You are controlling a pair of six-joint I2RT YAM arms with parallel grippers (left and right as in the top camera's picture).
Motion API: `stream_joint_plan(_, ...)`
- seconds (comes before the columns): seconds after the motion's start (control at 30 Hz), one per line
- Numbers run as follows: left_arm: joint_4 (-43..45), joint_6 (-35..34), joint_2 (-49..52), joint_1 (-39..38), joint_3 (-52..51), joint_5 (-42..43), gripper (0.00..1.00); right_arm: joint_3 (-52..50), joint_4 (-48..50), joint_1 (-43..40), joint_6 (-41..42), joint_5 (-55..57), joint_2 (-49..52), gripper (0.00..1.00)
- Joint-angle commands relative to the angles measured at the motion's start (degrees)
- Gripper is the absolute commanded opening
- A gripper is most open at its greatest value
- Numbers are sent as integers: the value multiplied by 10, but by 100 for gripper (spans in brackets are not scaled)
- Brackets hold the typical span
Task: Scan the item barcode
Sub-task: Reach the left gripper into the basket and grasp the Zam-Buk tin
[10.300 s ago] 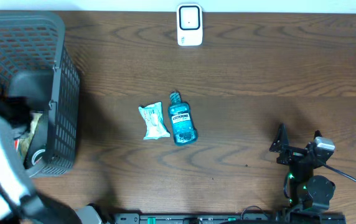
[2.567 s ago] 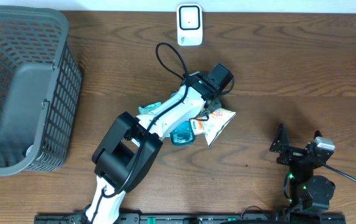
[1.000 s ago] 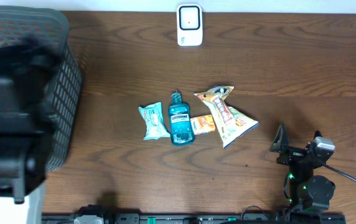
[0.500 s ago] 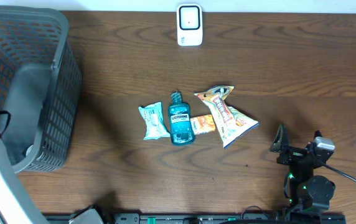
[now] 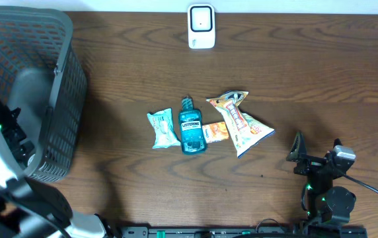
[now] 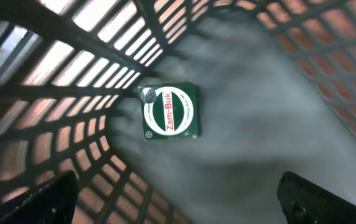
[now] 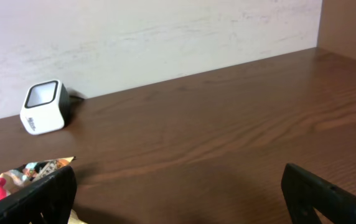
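Note:
A green Zam-Buk box (image 6: 170, 112) lies on the grey floor of the mesh basket (image 5: 67, 79). My left gripper (image 6: 178, 214) hangs open above the box, apart from it, with nothing between its fingers (image 6: 44, 200). The left arm (image 5: 0, 142) reaches into the basket at the table's left edge. The white barcode scanner (image 5: 201, 26) stands at the back middle and also shows as the scanner (image 7: 43, 107) in the right wrist view. My right gripper (image 5: 316, 151) rests open and empty at the front right.
In the table's middle lie a teal packet (image 5: 164, 129), a blue Listerine bottle (image 5: 191, 127), a small orange packet (image 5: 217, 131) and a snack bag (image 5: 240, 122). The snack bag (image 7: 22, 174) lies near the right gripper's left finger. A pale wall runs behind the scanner.
The left arm has shifted a little sideways over the basket and now reaches inside it. The small orange packet and the snack bag are new on the table, and the right arm has not moved.

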Motion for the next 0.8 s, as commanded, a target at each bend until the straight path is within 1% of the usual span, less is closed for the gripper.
stream_joint_plan(0.0,-3,-68,50,3,-1,-2,98,0,-3,3,4,1,-2,99)
stream_joint_plan(0.2,-15,-71,130,13,-1,-2,98,0,-3,3,4,1,-2,99)
stream_joint_plan(0.43,-12,-68,192,18,-15,-2,98,0,-3,3,4,1,-2,99)
stream_joint_plan(0.57,18,-28,198,18,-40,-2,98,0,-3,3,4,1,-2,99)
stream_joint_plan(0.77,42,-22,198,19,-76,-2,98,0,-3,3,4,1,-2,99)
